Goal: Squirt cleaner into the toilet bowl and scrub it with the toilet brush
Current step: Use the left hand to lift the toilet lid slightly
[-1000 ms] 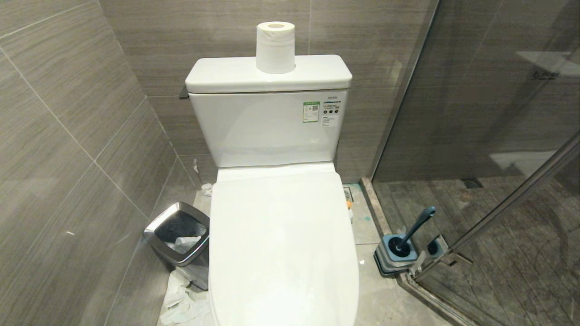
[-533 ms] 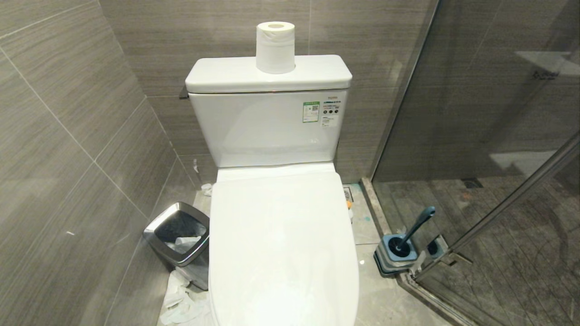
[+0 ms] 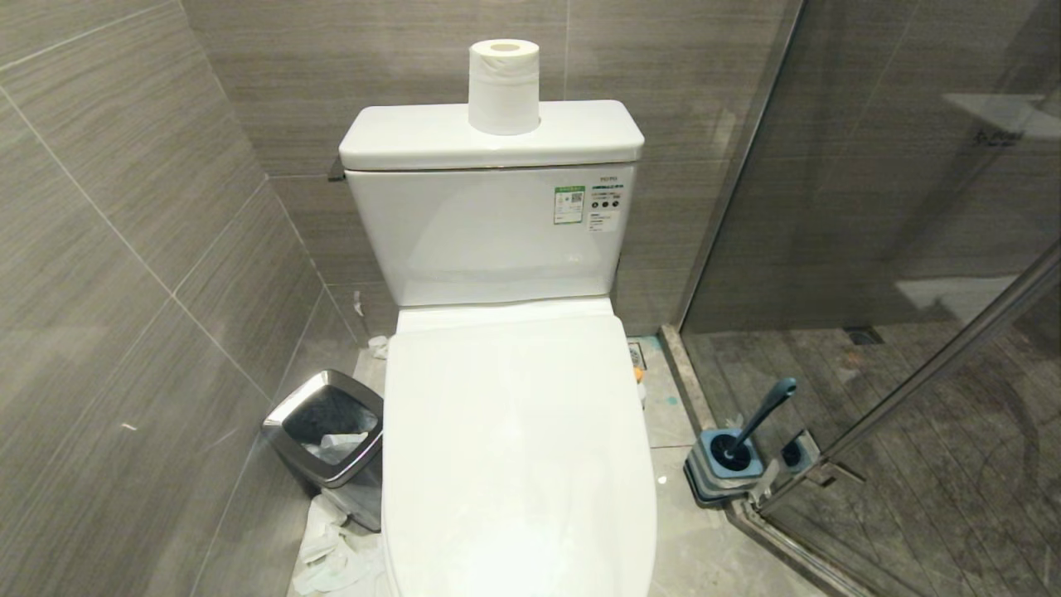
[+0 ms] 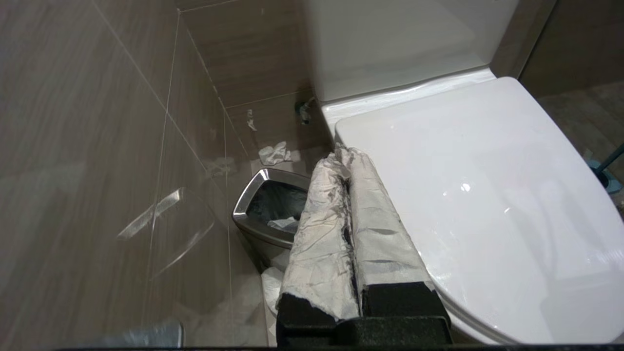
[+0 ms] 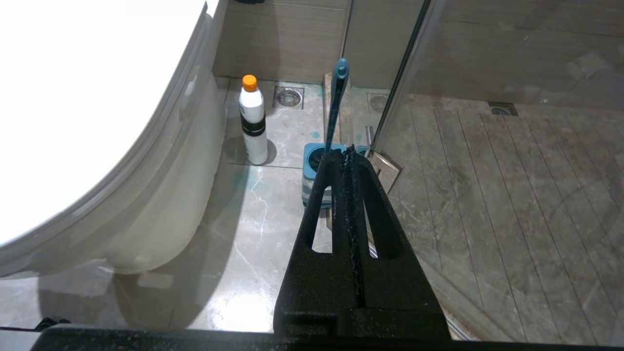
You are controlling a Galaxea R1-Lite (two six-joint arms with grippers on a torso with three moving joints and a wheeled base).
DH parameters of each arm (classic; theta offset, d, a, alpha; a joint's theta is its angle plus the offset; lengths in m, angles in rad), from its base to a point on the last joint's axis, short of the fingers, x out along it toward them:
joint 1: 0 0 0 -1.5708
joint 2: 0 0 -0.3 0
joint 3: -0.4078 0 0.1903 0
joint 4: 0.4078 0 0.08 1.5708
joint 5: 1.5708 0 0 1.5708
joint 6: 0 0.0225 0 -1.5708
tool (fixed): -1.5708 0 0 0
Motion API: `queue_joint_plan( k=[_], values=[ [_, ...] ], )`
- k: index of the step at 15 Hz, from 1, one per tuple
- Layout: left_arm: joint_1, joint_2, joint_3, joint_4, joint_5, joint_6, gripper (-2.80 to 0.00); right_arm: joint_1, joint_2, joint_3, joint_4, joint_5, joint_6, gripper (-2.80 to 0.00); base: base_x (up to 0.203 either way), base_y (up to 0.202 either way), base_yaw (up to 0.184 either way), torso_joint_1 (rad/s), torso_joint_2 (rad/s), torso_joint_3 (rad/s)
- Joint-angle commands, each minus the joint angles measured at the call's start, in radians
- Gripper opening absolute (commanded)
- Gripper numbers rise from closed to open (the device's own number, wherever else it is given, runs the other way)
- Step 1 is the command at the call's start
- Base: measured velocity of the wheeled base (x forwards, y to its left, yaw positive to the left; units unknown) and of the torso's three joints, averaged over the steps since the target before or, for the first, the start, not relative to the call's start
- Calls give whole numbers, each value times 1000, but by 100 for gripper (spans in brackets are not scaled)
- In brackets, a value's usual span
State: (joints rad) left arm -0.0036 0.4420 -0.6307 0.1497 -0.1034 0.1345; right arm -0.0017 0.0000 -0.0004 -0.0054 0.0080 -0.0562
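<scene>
White ceramic dominates the head view: toilet bowl [image 3: 518,448] with lid down, toilet brush [image 3: 758,423] standing in its holder [image 3: 723,468] on the floor at its right (neither arm visible). Left wrist view: left gripper [image 4: 347,158], paper-wrapped, jaws clenched, empty, beside the lid above the waste bin [image 4: 270,207]. Right wrist view: right gripper [image 5: 347,156], jaws pressed together, empty, short of the brush; an orange-capped bottle [image 5: 253,122] stands beside the bowl.

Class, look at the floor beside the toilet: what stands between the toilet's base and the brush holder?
A white bottle with an orange cap stands between the toilet and the brush holder, seen in the right wrist view.
</scene>
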Motion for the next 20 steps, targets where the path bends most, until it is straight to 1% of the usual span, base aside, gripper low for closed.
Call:
queue_joint_plan(
  k=[1,2,4,6,8,11,13,14,15,16,17,18,19,20],
  values=[
    [-2,275,-171,44,-11,1,-280,0,2,-1,-1,0,-1,-280,0,0,0,0,0,0],
    [-3,326,-212,87,-23,2,-280,0,2,0,-1,1,-1,-280,0,0,0,0,0,0],
    [-18,384,-247,207,-64,3,-280,0,2,0,-1,1,-1,-280,0,0,0,0,0,0],
    [-58,413,-251,260,-106,4,-280,0,2,-1,-1,0,-1,-280,0,0,0,0,0,0],
    [-90,448,-251,271,-146,-1,-280,0,2,0,-1,1,-1,-280,0,0,0,0,0,0],
    [-96,544,-252,267,-277,-18,-280,0,2,-1,-1,0,-1,-280,0,0,0,0,0,0],
    [-91,648,-274,262,-384,-69,-280,0,2,0,-1,1,-1,-280,0,0,0,0,0,0],
    [-87,708,-296,261,-451,-100,-280,0,2,-1,-1,0,-1,-280,0,0,0,0,0,0],
    [-81,758,-322,261,-529,-125,-280,0,2,0,-1,0,-1,-280,0,0,0,0,0,0],
    [-60,799,-357,260,-644,-148,-280,0,2,0,-1,0,-1,-280,0,0,0,0,0,0],
    [-19,819,-377,260,-738,-163,-280,0,2,0,-1,0,-1,-280,0,0,0,0,0,0],
    [21,827,-386,260,-794,-170,-280,0,2,0,-1,1,-1,-280,0,0,0,0,0,0],
    [70,830,-390,259,-835,-174,-280,0,2,-1,-1,0,-1,-280,0,0,0,0,0,0],
    [124,830,-391,259,-907,-178,-280,0,2,0,-1,1,-1,-280,0,0,0,0,0,0]
  ],
)
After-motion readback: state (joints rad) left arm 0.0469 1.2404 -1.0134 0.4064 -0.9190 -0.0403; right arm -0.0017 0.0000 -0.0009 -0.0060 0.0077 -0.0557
